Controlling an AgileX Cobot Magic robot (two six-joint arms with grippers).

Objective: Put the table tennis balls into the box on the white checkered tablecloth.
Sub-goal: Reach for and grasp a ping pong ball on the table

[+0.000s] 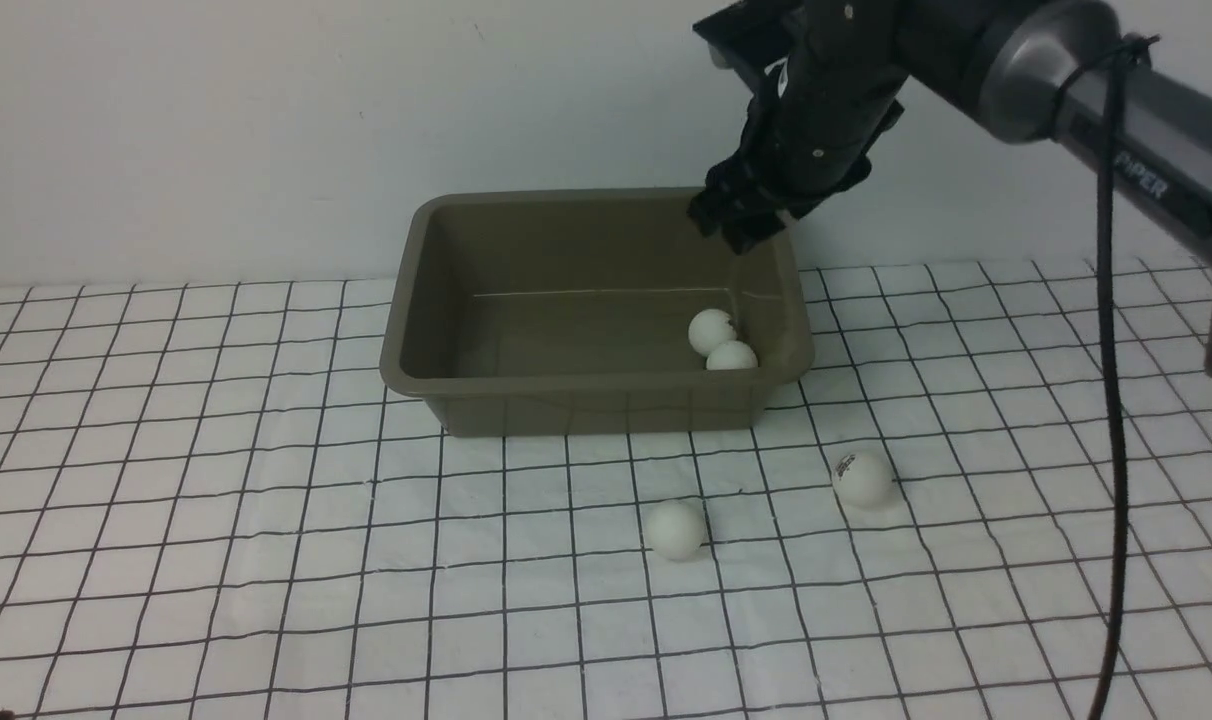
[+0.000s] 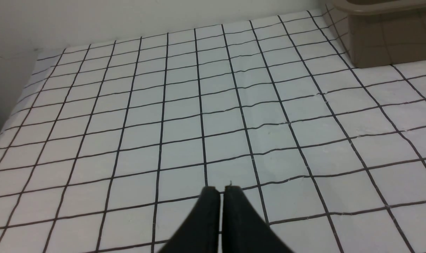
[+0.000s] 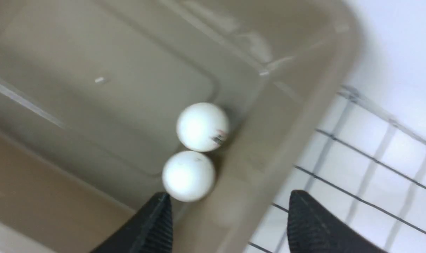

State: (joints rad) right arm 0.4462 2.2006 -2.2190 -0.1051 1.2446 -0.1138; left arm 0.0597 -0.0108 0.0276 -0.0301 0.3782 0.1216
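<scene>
The right arm (image 1: 1066, 90) runs off the front view's top and right edges, and the right gripper (image 1: 734, 222) covers the far right corner of the box (image 1: 586, 400). The near wall hides the lower half of the nearer boxed ball (image 1: 732, 356). Print on the printed ball (image 1: 862, 478) is too small to read. The right wrist view is smeared, so the farther boxed ball (image 3: 202, 126) shows only an illegible mark. In the left wrist view the picture's edge cuts the left gripper (image 2: 221, 191) and the box.

Two white balls (image 1: 711, 330) touching inside olive box (image 1: 566, 410); two on checkered cloth (image 1: 216, 500).
</scene>
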